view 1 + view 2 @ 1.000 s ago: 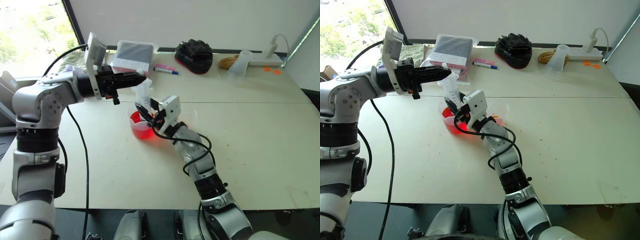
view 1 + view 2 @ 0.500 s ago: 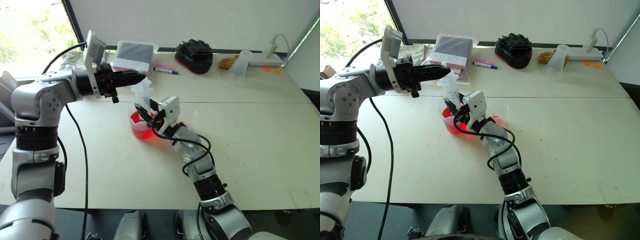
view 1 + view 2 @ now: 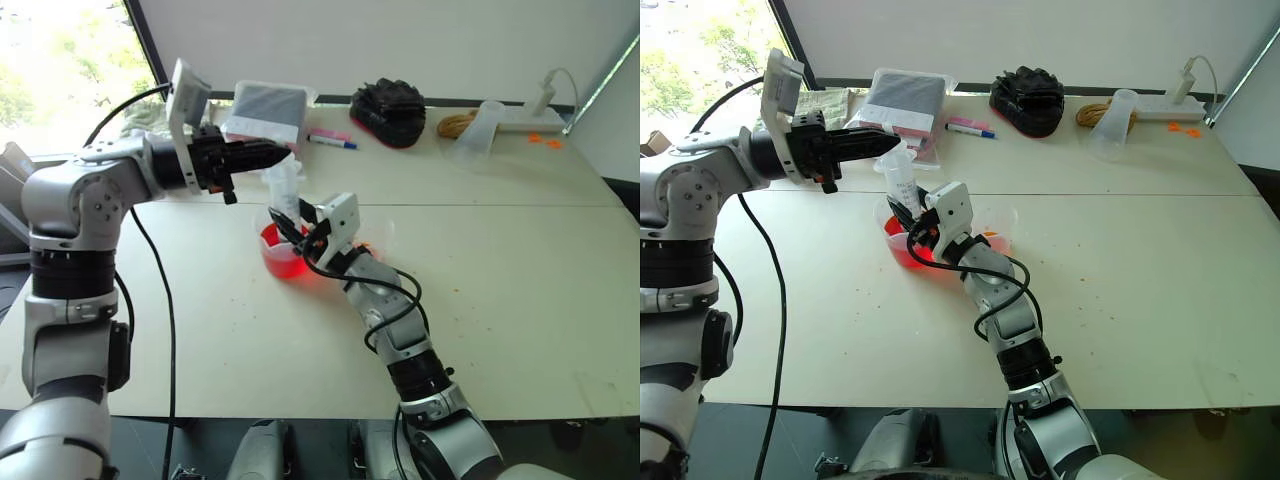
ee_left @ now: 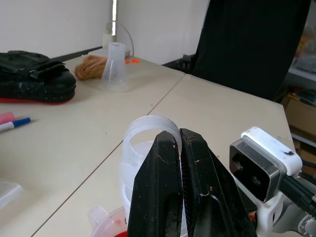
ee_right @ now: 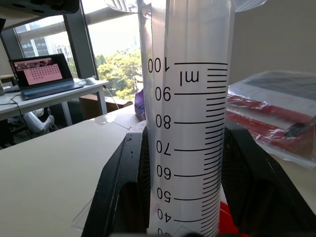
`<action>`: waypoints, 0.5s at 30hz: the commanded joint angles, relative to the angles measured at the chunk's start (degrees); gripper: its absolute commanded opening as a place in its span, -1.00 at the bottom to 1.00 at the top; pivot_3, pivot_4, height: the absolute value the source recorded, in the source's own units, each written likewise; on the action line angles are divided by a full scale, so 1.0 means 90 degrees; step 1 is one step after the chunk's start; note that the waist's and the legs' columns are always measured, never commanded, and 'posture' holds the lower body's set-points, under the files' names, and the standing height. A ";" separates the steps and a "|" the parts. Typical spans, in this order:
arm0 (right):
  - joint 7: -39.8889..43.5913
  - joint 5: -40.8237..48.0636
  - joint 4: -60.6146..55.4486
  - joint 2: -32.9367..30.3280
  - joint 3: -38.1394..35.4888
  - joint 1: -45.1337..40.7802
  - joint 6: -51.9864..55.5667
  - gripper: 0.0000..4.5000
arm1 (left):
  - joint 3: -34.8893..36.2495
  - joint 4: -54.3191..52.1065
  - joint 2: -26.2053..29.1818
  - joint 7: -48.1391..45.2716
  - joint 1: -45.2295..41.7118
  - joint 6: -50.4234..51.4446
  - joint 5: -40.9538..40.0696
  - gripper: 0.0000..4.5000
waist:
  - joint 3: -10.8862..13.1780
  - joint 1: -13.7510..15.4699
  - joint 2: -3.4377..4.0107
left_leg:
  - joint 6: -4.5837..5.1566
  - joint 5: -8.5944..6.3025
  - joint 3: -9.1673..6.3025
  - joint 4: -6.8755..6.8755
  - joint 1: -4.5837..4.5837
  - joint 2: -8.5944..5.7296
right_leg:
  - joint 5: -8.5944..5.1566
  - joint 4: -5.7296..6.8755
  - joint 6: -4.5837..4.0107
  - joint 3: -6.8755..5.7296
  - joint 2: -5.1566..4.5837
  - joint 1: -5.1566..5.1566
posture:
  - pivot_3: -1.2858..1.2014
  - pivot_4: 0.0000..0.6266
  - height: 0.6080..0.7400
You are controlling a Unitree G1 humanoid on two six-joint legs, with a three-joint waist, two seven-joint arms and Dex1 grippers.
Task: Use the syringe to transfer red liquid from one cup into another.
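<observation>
The syringe (image 3: 285,187) stands upright with its lower end inside the spouted cup (image 3: 272,262), which holds red liquid (image 3: 284,266). My right gripper (image 3: 291,224) is shut on the barrel just above the cup's rim. The right wrist view has the graduated barrel (image 5: 190,123) between the two black fingers (image 5: 123,177). My left gripper (image 3: 280,154) reaches in level from the left and is shut at the plunger's top end; the plunger's white round end (image 4: 148,131) sits right behind its closed tips. The smaller clear cup (image 3: 996,226), tinted pale orange, stands just right of the spouted one, behind my right wrist.
A frosted cup (image 3: 478,128) stands upside down at the back right beside a coil of rope (image 3: 457,123) and a white power strip (image 3: 535,120). A black padded thing (image 3: 390,108), a marker (image 3: 331,141) and a plastic-wrapped pack (image 3: 268,110) lie along the back.
</observation>
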 commanded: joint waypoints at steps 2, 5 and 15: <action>0.0222 -0.0039 -0.0166 0.0125 0.0431 0.0143 0.0066 -0.41 | 0.0342 -0.0031 0.0105 0.0110 -0.0520 -0.0399 0.0043 -0.99 | 0.0000 0.0000 0.0000 | 0.0000 0.0000 0.0000 0.0000 0.0000 0.0000 | 0.0000 0.0000 0.0000 0.0000 0.0000 0.0000 | 0.03 -0.52 1.00; 0.0228 -0.0036 -0.0183 0.0124 0.0442 0.0157 0.0082 -0.41 | 0.0347 -0.0004 0.0102 0.0088 -0.0542 -0.0418 0.0071 -0.99 | 0.0000 0.0000 0.0000 | 0.0000 0.0000 0.0000 0.0000 0.0000 0.0000 | 0.0000 0.0000 0.0000 0.0000 0.0000 0.0000 | 0.03 -0.52 1.00; 0.0232 -0.0063 -0.0197 0.0136 0.0455 0.0174 0.0110 -0.41 | 0.0356 0.0091 0.0091 0.0014 -0.0618 -0.0480 0.0140 -0.99 | 0.0000 0.0000 0.0000 | 0.0000 0.0000 0.0000 0.0000 0.0000 0.0000 | 0.0000 0.0000 0.0000 0.0000 0.0001 0.0000 | 0.03 -0.52 1.00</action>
